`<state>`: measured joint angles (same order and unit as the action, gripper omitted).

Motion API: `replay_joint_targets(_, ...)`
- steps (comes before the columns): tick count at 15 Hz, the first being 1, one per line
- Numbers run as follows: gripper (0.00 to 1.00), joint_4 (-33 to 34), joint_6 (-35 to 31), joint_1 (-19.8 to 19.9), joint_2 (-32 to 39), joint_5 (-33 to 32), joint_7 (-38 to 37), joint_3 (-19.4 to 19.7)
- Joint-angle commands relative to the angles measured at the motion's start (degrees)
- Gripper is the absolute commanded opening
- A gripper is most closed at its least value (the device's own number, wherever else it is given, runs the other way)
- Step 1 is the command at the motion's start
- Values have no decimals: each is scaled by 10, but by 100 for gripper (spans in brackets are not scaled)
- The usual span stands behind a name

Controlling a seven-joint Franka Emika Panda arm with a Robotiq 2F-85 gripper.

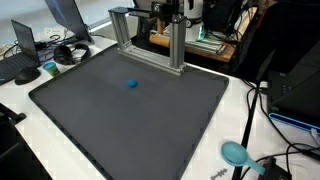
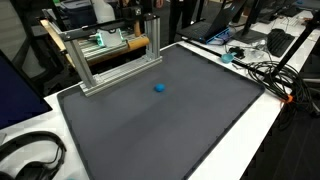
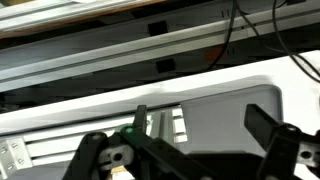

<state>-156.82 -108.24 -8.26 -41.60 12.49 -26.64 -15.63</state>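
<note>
A small blue ball point(image 1: 131, 84) point(image 2: 158, 88) lies alone on the dark grey mat point(image 1: 120, 125) point(image 2: 180, 130), towards its far side. An aluminium frame point(image 1: 150, 45) point(image 2: 115, 65) stands along the mat's back edge. My gripper point(image 1: 172, 14) hangs high behind that frame, far from the ball. In the wrist view the gripper point(image 3: 180, 140) is open: its two dark fingers point(image 3: 265, 125) stand wide apart with nothing between them. Below them are the frame's rails point(image 3: 110, 50) and a rounded corner of the mat point(image 3: 220, 110). The ball is outside the wrist view.
Headphones point(image 2: 35, 155) point(image 1: 68, 52) lie on the white table beside the mat. A laptop point(image 1: 25, 40) and monitors stand at one side. A teal object point(image 1: 235, 152) and cables point(image 2: 265, 70) lie by another edge. Benches with equipment fill the space behind the frame.
</note>
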Motion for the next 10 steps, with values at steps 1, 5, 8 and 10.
replay_joint_targets(1,100,31,68,25,-34,-57,36,23)
replay_joint_targets(5,100,51,52,44,-50,-87,97,58)
replay_joint_targets(8,100,60,18,66,-54,-96,129,90)
replay_joint_targets(10,100,66,9,85,-51,-107,142,108)
